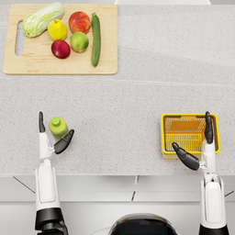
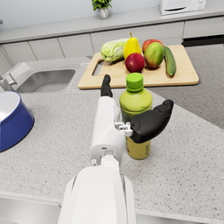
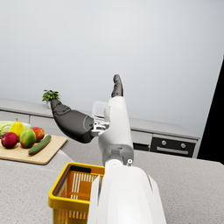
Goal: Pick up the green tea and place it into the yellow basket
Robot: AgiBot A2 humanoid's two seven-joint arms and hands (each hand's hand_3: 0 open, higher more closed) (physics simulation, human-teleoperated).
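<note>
The green tea [image 1: 58, 127] is a yellow-green bottle with a green cap, standing upright on the grey counter near its front left. My left hand [image 1: 51, 139] is open around it, fingers on its left and thumb on its right. In the left wrist view the thumb [image 2: 151, 123] lies across the front of the green tea [image 2: 135, 103]; whether it touches is unclear. The yellow basket [image 1: 189, 116] sits at the front right. Above its near right side my right hand [image 1: 206, 153] hangs open and holds nothing. The right wrist view shows the right hand [image 3: 100, 118] raised over the yellow basket [image 3: 65, 183].
A wooden cutting board [image 1: 59, 65] at the back left carries a cabbage [image 1: 42, 18], a cucumber [image 1: 95, 39] and several round fruits. A sink [image 2: 46, 81] and a blue bowl [image 2: 13, 120] lie left of the bottle. The counter's front edge [image 1: 117, 174] runs just on the near side of both hands.
</note>
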